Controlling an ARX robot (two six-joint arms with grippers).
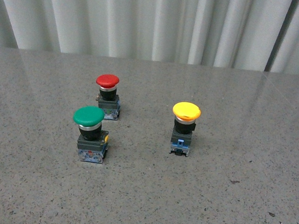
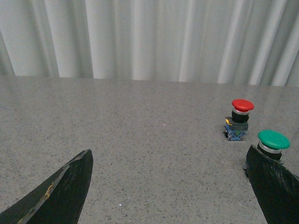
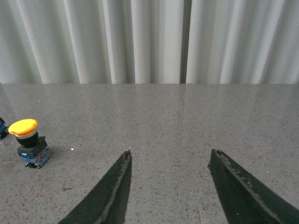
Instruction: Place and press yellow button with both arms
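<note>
Left gripper (image 2: 170,186) spread wide, empty, above table (image 1: 235,200). Right gripper (image 3: 170,186) likewise wide, empty. Yellow button (image 1: 185,127) upright on table, untouched, well apart from green button (image 1: 90,133) and red button (image 1: 107,96).

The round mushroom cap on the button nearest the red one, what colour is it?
Green: the round green mushroom cap on its dark blocky base shows best in the front view.
</note>
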